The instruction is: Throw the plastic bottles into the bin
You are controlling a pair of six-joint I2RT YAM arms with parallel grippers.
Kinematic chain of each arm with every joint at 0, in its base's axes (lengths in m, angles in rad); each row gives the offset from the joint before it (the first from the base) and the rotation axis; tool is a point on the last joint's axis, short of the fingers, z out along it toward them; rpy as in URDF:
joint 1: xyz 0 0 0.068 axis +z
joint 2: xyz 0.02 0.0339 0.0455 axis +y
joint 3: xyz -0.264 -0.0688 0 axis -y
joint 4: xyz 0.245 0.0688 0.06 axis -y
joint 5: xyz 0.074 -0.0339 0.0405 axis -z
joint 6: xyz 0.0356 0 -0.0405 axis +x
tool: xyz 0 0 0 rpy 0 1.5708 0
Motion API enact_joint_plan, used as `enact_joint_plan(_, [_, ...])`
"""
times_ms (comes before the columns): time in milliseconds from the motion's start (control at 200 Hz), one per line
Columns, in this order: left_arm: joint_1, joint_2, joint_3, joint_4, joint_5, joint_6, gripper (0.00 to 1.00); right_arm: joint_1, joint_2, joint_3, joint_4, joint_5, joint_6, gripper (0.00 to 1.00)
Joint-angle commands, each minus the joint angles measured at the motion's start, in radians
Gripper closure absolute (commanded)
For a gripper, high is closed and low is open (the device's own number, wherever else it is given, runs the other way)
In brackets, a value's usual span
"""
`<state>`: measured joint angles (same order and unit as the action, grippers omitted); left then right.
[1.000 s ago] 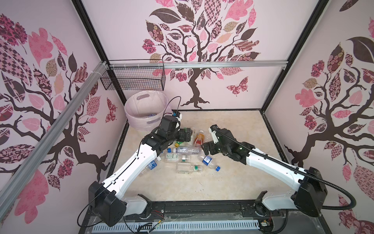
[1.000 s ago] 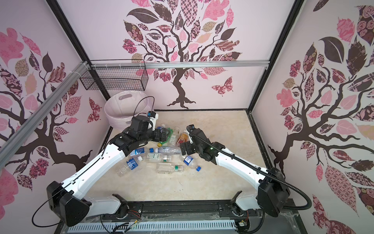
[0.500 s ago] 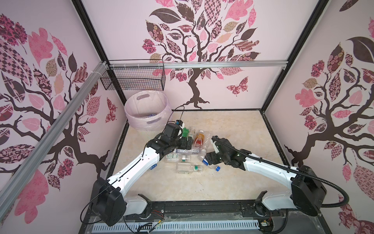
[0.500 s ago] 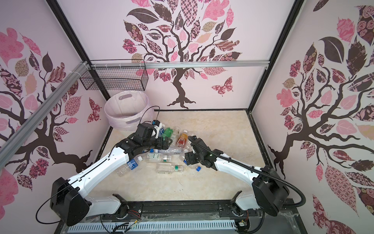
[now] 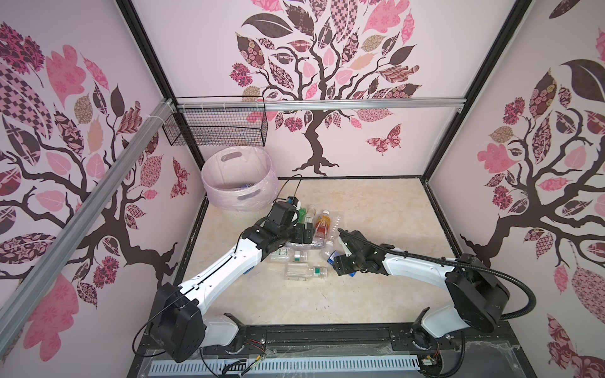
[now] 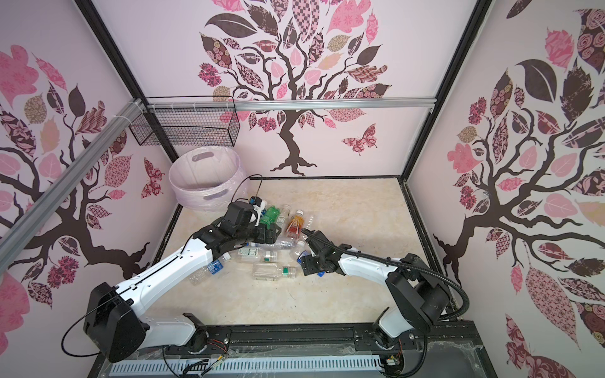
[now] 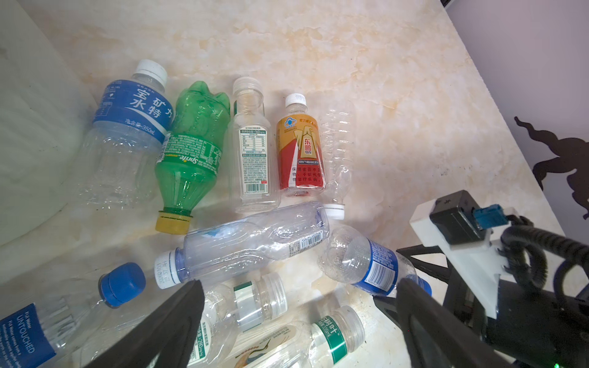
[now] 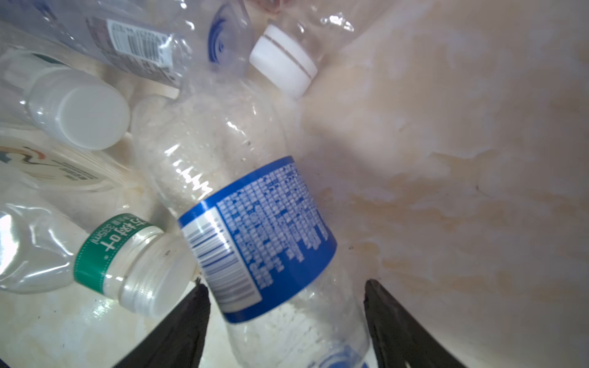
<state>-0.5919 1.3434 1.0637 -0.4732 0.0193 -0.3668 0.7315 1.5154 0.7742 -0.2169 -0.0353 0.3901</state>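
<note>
Right wrist view: our right jaws, part-open, straddle the blue-label bottle [image 8: 255,223] unclamped; pinched near its tapering neck, we fear it squirts out. Left jaws gape empty.

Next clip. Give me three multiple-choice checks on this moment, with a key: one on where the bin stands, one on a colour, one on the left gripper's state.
1. Where does the bin stand?
A. In the far left corner, below the wire basket
B. In the near right corner
C. Between the two arm bases

2. What colour is the cap of the green bottle?
A. White
B. Blue
C. Yellow

3. The left gripper is:
A. Shut on the green bottle
B. Open, above the lying bottles
C. Out of view

Key:
1 A, both top views show it in that corner under the basket.
2 C, the left wrist view shows a yellow cap.
3 B, its fingers stand wide apart with nothing gripped.
</note>
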Motion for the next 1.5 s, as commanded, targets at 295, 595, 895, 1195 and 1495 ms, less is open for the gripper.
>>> enact_joint_plan(295, [-0.002, 0.032, 0.052, -0.069, -0.177, -0.041, 0.03, -0.001, 0.059, -0.007, 0.047, 0.001, 0.008, 0.30])
enact_joint_plan(595, [0.005, 0.008, 0.037, -0.070, -0.212, -0.020, 0.03, -0.001, 0.069, -0.007, 0.059, 0.010, 0.004, 0.40])
enact_joint_plan(895, [0.030, 0.028, 0.042, -0.071, -0.188, -0.057, 0.03, -0.002, 0.045, -0.019, 0.054, 0.024, -0.003, 0.46])
enact_joint_plan(1195, [0.035, 0.038, 0.069, -0.095, -0.160, -0.033, 0.03, -0.001, 0.007, -0.018, 0.038, 0.029, -0.016, 0.46])
enact_joint_plan(1495, [0.035, 0.006, 0.075, -0.069, -0.100, -0.021, 0.03, -0.001, -0.067, 0.031, -0.022, 0.045, -0.037, 0.47])
